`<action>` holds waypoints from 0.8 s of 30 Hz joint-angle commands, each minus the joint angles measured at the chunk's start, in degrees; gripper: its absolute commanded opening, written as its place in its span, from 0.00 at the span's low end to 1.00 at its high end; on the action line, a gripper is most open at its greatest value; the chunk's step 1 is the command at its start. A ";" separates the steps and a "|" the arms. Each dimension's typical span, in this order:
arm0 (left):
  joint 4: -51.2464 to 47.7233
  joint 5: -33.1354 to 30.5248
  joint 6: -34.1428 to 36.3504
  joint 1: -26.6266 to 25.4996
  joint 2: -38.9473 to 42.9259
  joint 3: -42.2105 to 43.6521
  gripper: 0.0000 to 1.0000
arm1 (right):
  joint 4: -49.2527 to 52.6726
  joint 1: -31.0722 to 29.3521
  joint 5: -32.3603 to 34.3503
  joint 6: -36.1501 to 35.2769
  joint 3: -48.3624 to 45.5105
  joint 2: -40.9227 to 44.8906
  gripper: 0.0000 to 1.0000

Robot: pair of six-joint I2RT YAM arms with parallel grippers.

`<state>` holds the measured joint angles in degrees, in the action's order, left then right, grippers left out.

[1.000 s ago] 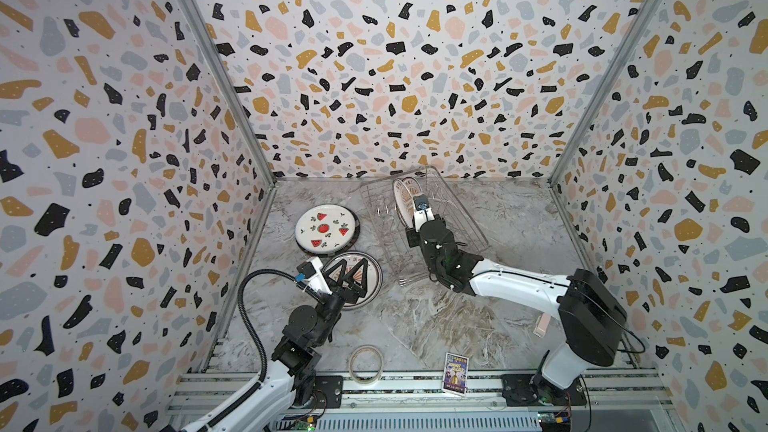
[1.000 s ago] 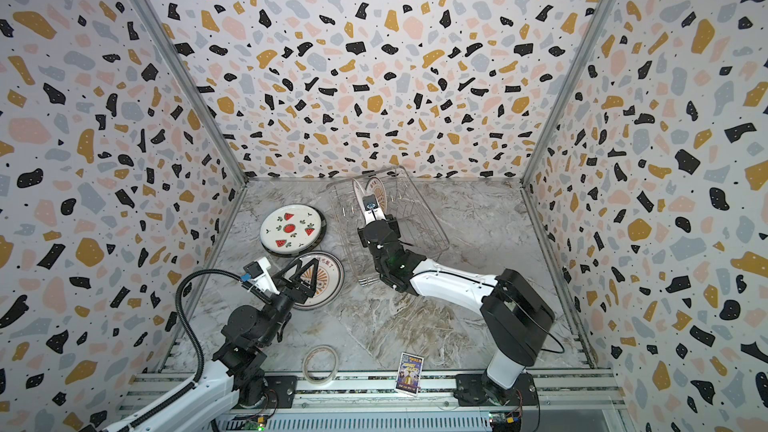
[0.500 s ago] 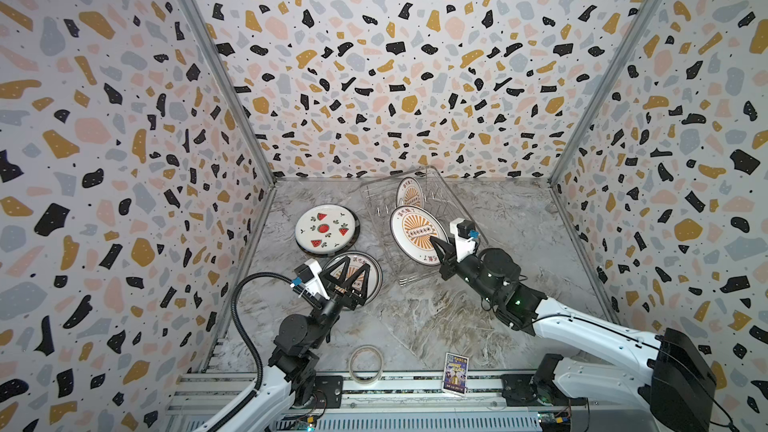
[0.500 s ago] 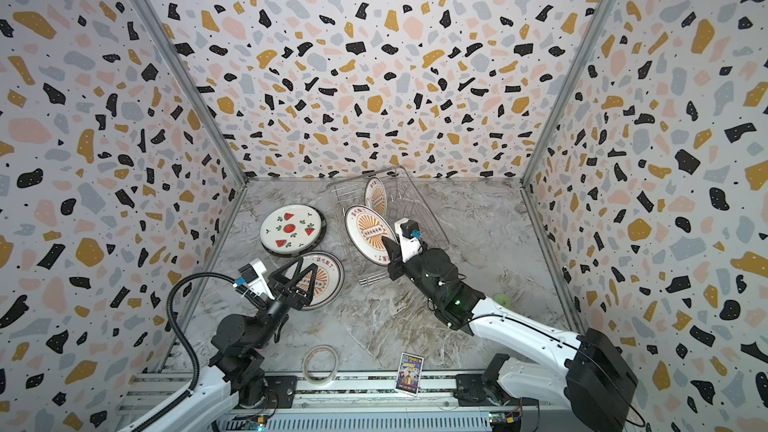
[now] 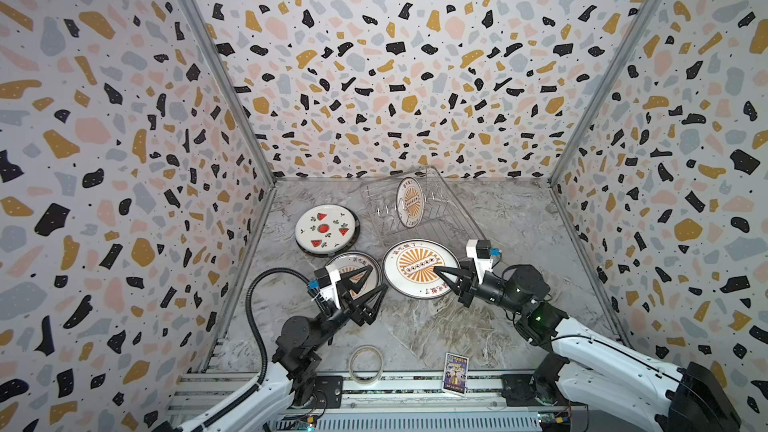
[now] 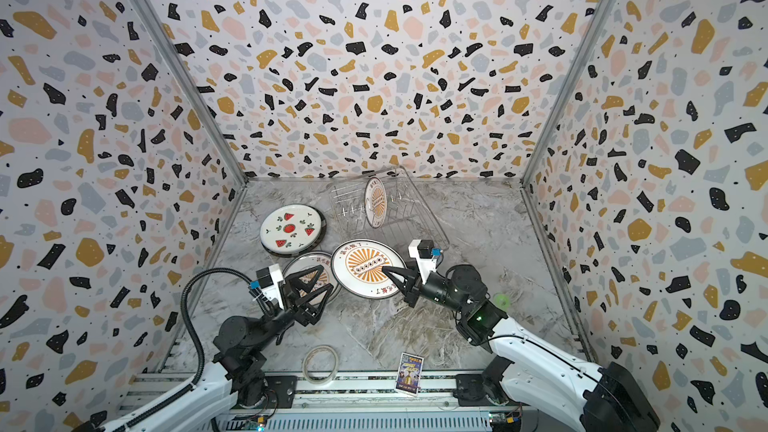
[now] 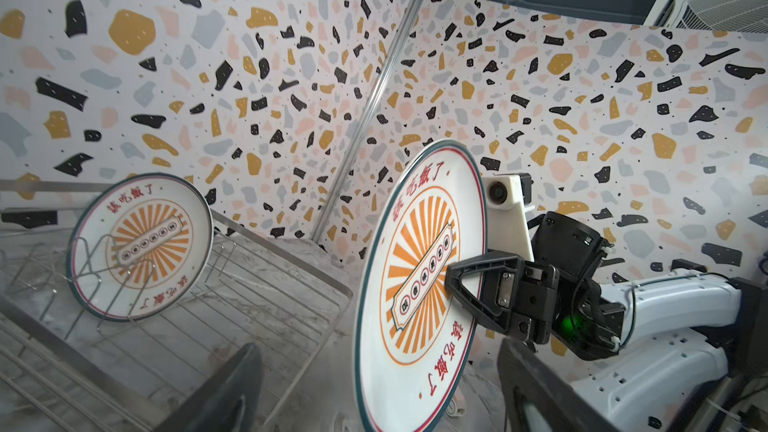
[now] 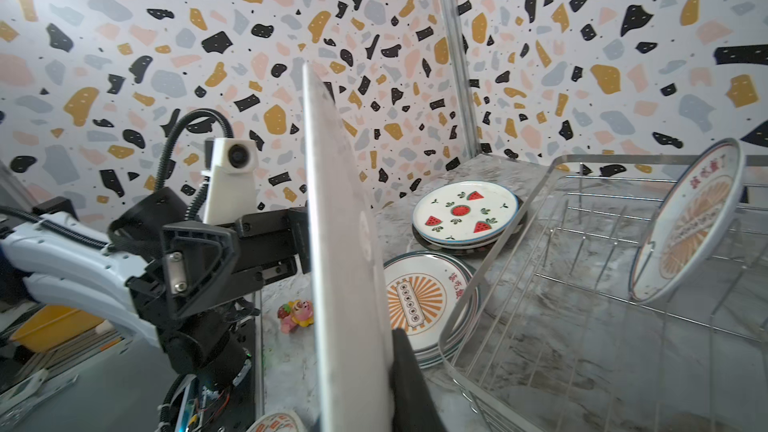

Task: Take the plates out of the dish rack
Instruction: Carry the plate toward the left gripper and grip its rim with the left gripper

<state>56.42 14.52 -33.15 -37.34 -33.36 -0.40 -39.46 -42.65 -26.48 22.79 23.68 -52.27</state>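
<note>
while the right gripper (image 5: 441,274) clamps a tilted sunburst plate (image 5: 409,261) just near of the dish rack (image 5: 451,224), the left gripper (image 5: 379,277) gapes beside it, likely for a handover. another plate (image 5: 409,201) stands racked, far.

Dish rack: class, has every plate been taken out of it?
No, one orange sunburst plate stands on edge in the dish rack.
</note>
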 commanded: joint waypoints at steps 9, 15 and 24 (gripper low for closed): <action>3.55 2.33 3.13 -1.99 -2.81 0.56 0.47 | -13.95 3.04 -12.03 5.93 -3.33 -2.57 0.08; 0.71 2.71 3.08 -2.86 -5.84 -1.62 0.33 | -15.39 3.34 -12.01 6.31 -3.27 -4.97 0.08; 2.80 4.26 2.72 -3.61 -15.11 -4.39 0.29 | -15.37 3.37 -9.09 6.09 -2.24 -10.34 0.08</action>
<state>55.29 17.80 -30.89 -40.62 -47.35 -3.05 -51.48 -39.42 -36.49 28.36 19.75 -62.46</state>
